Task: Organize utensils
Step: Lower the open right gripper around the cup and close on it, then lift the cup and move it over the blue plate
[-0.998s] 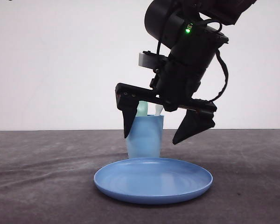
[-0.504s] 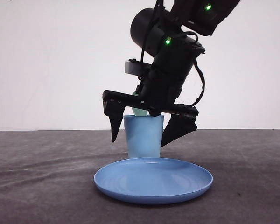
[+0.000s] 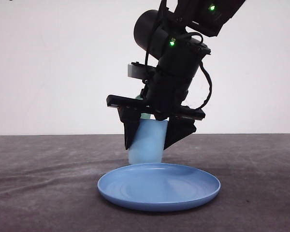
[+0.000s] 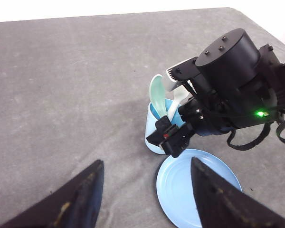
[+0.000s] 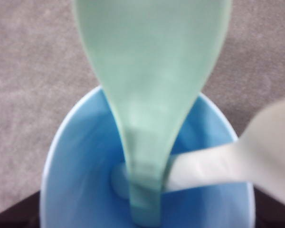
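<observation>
Both utensils, the mint spoon (image 4: 156, 93) and white spoon (image 4: 179, 96), already stand in the blue cup (image 3: 146, 143) behind the plate (image 3: 158, 186). Right claw (image 3: 153, 134) looks clamped on the cup; next it probably needs a steady lift. Left claw (image 4: 145, 197) hangs apart above the worktop (image 4: 66, 90).

The right arm reaches down steeply from above, its tool (image 3: 152, 137) pointing downward with fingers drawn in. The left tool (image 4: 145, 199) hangs higher, fingers spread wide.
</observation>
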`<state>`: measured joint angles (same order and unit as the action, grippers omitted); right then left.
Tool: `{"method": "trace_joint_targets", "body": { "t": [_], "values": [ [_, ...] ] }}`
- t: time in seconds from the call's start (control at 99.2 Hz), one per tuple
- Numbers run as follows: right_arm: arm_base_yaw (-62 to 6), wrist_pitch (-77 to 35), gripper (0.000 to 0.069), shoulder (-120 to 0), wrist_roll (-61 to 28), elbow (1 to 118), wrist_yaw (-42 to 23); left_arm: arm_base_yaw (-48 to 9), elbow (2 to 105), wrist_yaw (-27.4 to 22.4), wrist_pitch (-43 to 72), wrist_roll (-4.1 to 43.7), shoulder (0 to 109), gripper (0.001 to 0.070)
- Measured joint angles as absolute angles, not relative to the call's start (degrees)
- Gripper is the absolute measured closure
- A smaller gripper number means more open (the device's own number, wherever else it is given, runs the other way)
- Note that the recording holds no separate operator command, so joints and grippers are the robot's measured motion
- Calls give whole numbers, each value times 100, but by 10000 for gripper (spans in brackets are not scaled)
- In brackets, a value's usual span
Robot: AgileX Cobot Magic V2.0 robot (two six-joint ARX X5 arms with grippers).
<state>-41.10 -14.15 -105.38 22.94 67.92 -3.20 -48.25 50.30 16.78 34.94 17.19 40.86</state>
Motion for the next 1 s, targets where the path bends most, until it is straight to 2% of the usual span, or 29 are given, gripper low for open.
{"method": "trace_joint_targets", "body": {
  "t": [0.333, 0.474, 0.726, 0.998],
  "values": [
    [-4327, -2230, 277, -9030, 1734, 6818, -486, -4825, 5028, 1678, 3494, 1719, 4086, 362],
    [-4578, -2829, 277, -8383, 1468, 6825, -764, -4825, 5030, 1678, 3496, 1719, 4086, 362],
    [-4952, -3548, 277, -8036, 1330, 6825, -910, -4825, 5028, 1678, 3496, 1719, 4086, 362],
    [-5277, -2993, 278, -8040, 1413, 6034, -1059, -4825, 5028, 1678, 3498, 1719, 4086, 362]
  ]
}}
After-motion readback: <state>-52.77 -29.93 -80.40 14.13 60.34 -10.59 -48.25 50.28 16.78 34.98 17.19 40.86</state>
